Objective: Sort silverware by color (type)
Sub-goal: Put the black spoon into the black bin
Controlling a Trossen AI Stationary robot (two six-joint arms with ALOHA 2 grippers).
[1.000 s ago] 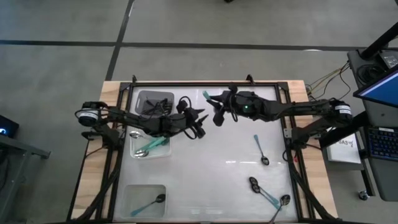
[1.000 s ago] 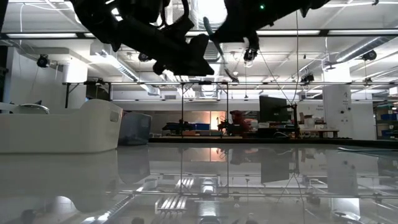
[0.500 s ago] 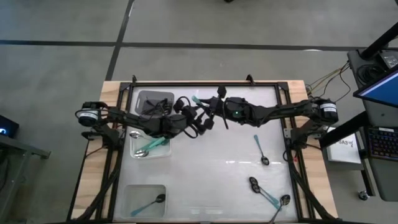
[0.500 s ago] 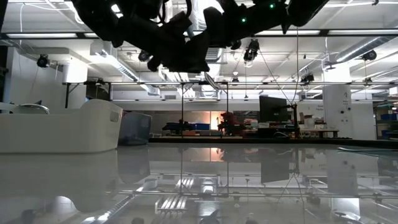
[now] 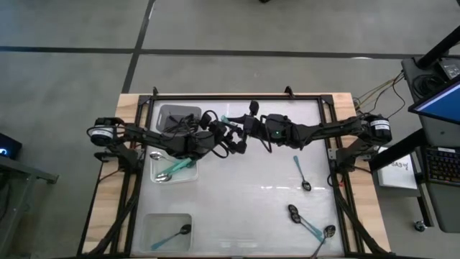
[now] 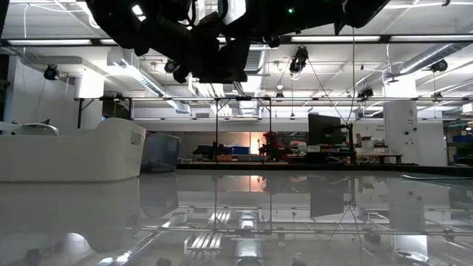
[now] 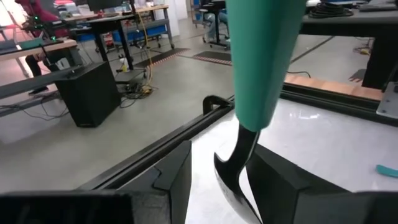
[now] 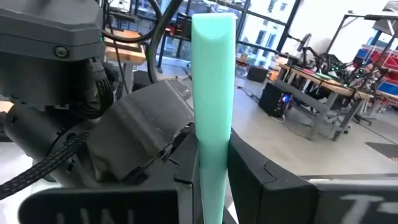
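Where the table (image 5: 244,194) meets its left edge, 3 bins in a column, per high view: grey bin (image 5: 164,114) at the far end w/ dark spoons (image 5: 180,121) inside, count not legible; white bin (image 5: 188,175) just below it, partly under the left arm, holding teal-handled spoons (image 5: 172,170) w/ silver bowls; clear bin (image 5: 154,221) at the near left corner, apart from the other two, containing 1 spoon w/ teal handle and dark bowl (image 5: 173,234). Left arm reaches in from the left side across the grey and white bins. Left gripper (image 7: 225,186) is raised over the table, just right of the grey bin, jaws partly open, fingers (image 7: 171,180) standing either side of a spoon bowl w/o touching it. Item in transfer: spoon w/ teal handle and dark glossy bowl (image 8: 213,81), off the table, bowl end between the left gripper's fingers, handle end clamped by the right gripper (image 8: 214,180), jaws narrow and pinched on the teal shaft. The 2 grippers are nose to nose near the table's far-centre. Right arm extends in from the right edge. Loose stock on the table's right half: 1 teal-handled spoon, dark bowl (image 5: 300,173), lying alone mid-right; nearer the front-right corner, a group of 3: all-black spoon (image 5: 293,212), teal-handled spoon (image 5: 313,229) just beside it, and another teal-handled spoon (image 5: 326,235) at the front edge, bowl colour unclear.
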